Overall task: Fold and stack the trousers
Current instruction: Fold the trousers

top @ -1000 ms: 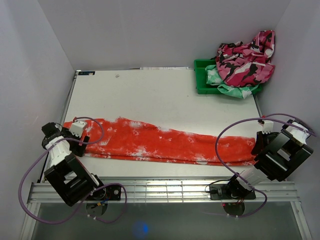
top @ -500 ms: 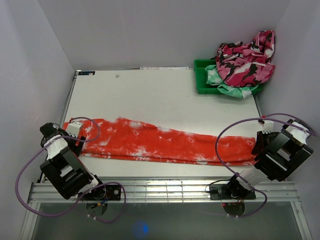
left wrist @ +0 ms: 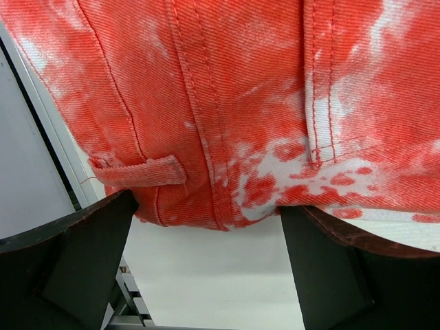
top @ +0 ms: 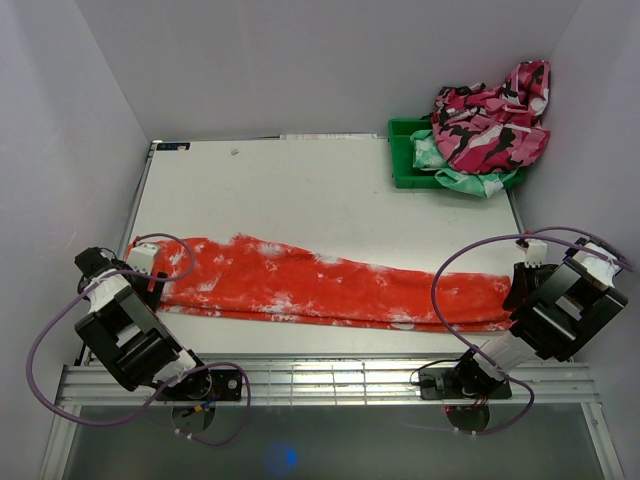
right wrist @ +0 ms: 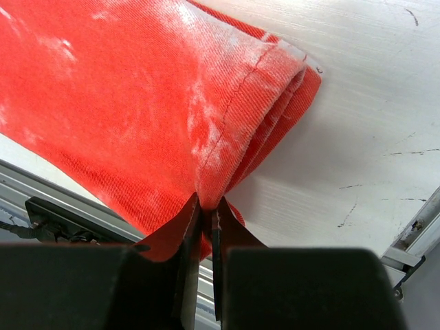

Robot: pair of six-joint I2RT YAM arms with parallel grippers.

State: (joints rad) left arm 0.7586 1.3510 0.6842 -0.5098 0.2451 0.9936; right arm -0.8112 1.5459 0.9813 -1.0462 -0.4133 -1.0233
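Note:
The trousers (top: 320, 285) lie flat in a long red-orange, white-speckled strip across the front of the table. My left gripper (top: 150, 283) is at their left end. In the left wrist view it (left wrist: 206, 210) is open, its dark fingers (left wrist: 75, 254) standing either side of the waistband edge (left wrist: 206, 137), with a belt loop showing. My right gripper (top: 516, 290) is at their right end. In the right wrist view it (right wrist: 206, 203) is shut on a pinched fold of the leg ends (right wrist: 227, 137).
A green bin (top: 403, 165) stands at the back right, holding a pink, black and white camouflage garment (top: 490, 120) and a mint-green and white garment (top: 470, 181). A metal rail (top: 330, 375) runs along the table's front edge. Walls close in on both sides.
My left arm has shifted a little to the left, drawing its gripper to the very left end of the trousers. The right arm and the trousers have not moved.

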